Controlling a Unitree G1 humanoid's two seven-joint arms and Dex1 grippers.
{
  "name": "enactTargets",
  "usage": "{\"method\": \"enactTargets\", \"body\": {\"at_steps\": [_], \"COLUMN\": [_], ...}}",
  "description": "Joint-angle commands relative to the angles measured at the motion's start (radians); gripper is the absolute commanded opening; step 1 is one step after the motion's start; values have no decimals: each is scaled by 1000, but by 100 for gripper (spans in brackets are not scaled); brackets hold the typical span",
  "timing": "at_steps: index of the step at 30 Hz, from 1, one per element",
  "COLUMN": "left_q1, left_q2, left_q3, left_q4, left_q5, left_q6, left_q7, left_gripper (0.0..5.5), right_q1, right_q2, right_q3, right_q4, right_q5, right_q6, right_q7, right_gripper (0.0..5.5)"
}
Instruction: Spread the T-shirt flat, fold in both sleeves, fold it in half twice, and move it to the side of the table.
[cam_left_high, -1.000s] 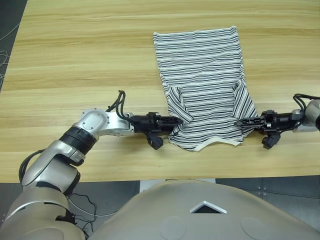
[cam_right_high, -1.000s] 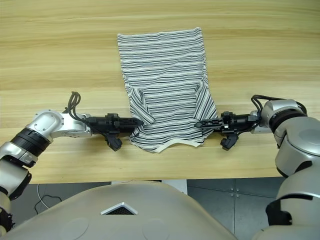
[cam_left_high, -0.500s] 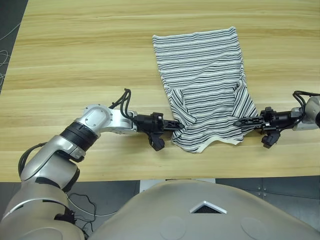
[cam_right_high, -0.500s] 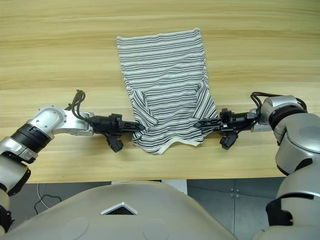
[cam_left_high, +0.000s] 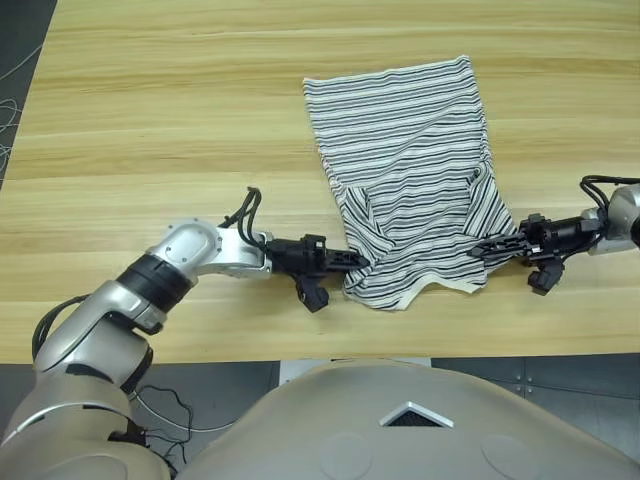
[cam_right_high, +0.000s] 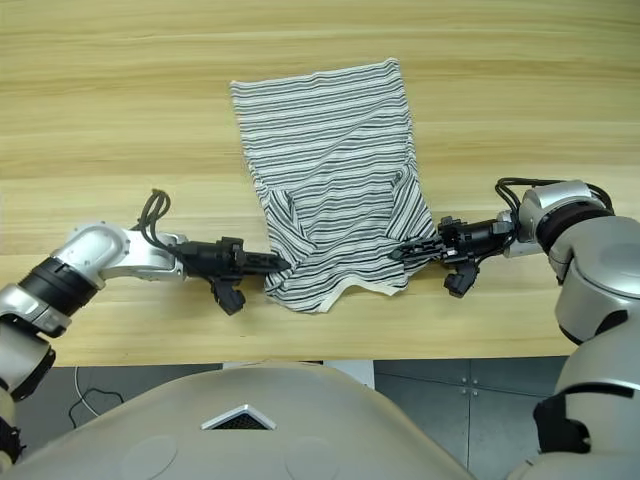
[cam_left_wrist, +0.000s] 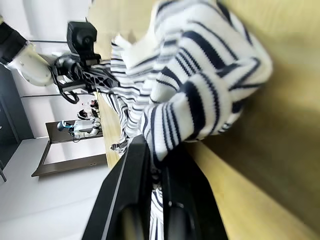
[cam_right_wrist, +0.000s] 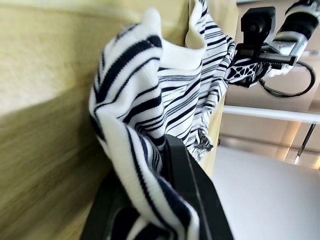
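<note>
A black-and-white striped T-shirt (cam_left_high: 405, 170) lies lengthwise on the wooden table (cam_left_high: 160, 130), both sleeves folded in over its middle. My left gripper (cam_left_high: 358, 262) is shut on the near left corner of the shirt, lifting that edge slightly. My right gripper (cam_left_high: 478, 249) is shut on the near right corner. In the left wrist view the striped cloth (cam_left_wrist: 200, 95) bunches between the black fingers (cam_left_wrist: 135, 200). The right wrist view shows the cloth (cam_right_wrist: 135, 130) wrapped over that gripper's finger (cam_right_wrist: 190, 195).
Bare wood stretches wide to the left of the shirt and beyond its far hem. The table's near edge (cam_left_high: 300, 355) runs just below both grippers. Dark floor (cam_left_high: 20, 60) lies past the table's left edge.
Both grippers keep their hold on the near corners. The near edge has lifted and bunched a little, and the left arm has shifted slightly rightward and nearer.
</note>
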Motion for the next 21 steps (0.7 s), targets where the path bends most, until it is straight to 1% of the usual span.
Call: {"method": "enactTargets", "body": {"at_steps": [1,7,11,13,16,17,19,21], "left_q1": [163,227,202,177,152,148,144,117], "left_q2": [70,95,78,66,40,32,14,-9], "left_q3": [-71,-35,0,35,90,102,137,189], "left_q4": [-61,-189,-154,-115,-8,8,33,79], "left_q5": [28,-34,-39,-108,-438,-524,-782,-1010], "left_q6": [-26,-23,-13,0,65,82,185,306], "left_q7": [-140,-219,-227,-239,-343,-381,-517,-663], "left_gripper": [10,10,10,10,10,10,10,10], "right_q1": [65,80,94,97,65,53,0,-64], "right_q2": [-101,-241,-259,-246,-196,-184,-125,-50], "right_q3": [64,11,-68,-136,-278,-316,-407,-468], "right_q4": [-151,-418,-507,-537,-509,-494,-351,-169], "right_q5": [-83,-77,-27,42,210,236,333,410], "right_q6": [15,-32,-76,-120,-225,-242,-300,-352], "right_q7": [22,80,132,169,238,260,308,380], "right_gripper": [13,13,13,13,13,13,13,13]}}
